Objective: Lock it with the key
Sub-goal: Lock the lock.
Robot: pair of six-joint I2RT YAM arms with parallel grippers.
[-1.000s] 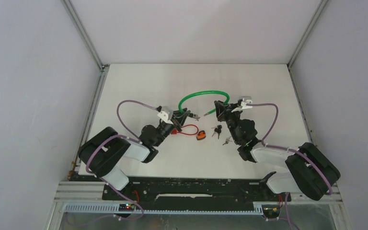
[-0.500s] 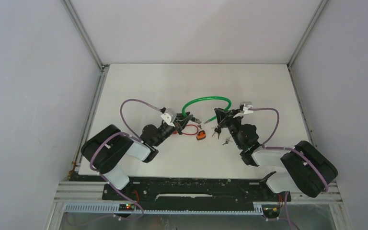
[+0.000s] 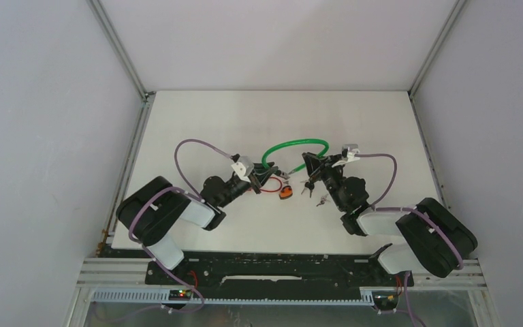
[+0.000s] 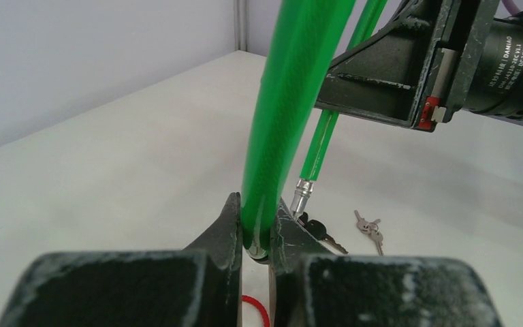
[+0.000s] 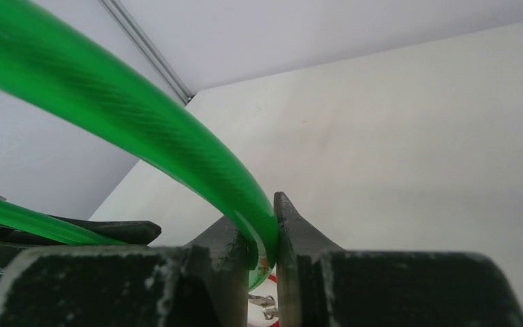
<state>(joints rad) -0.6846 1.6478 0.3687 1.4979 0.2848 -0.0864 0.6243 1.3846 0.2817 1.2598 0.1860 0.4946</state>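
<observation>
Top view, left claw [image 3: 267, 176]: closed on one end of the green cable lock [image 3: 293, 143], well above the table [image 3: 245, 116].
Top view, right claw [image 3: 308, 163]: closed on the other end of the same cable, facing the left claw, with a short gap between them.
Top view, cable: it arches up and away from both claws in one loop.
Top view, keys [image 3: 308, 184]: on the table just on the near side of the right claw; a second small bunch lies a little nearer that arm.
Top view, orange piece [image 3: 285, 193]: on the table between the claws, on their near side, with a red cord [image 3: 269, 189] running under the left claw.

Left wrist view, left claw [image 4: 255, 225]: the fingers are clamped on the thick green cable, which rises straight up out of them.
Left wrist view, metal tip [image 4: 302, 197]: on the thinner-looking far stretch of cable, just beyond the fingertips and to their right.
Left wrist view, keys: flat on the table past the tip, a black-headed one closest and a silver pair further right.
Left wrist view, right claw: only its dark body shows, above and to the right.

Right wrist view, right claw [image 5: 262, 231]: the fingers are pinched on the cable, which sweeps up and left out of them.
Right wrist view, second stretch of cable: low on the left of the claw.
</observation>
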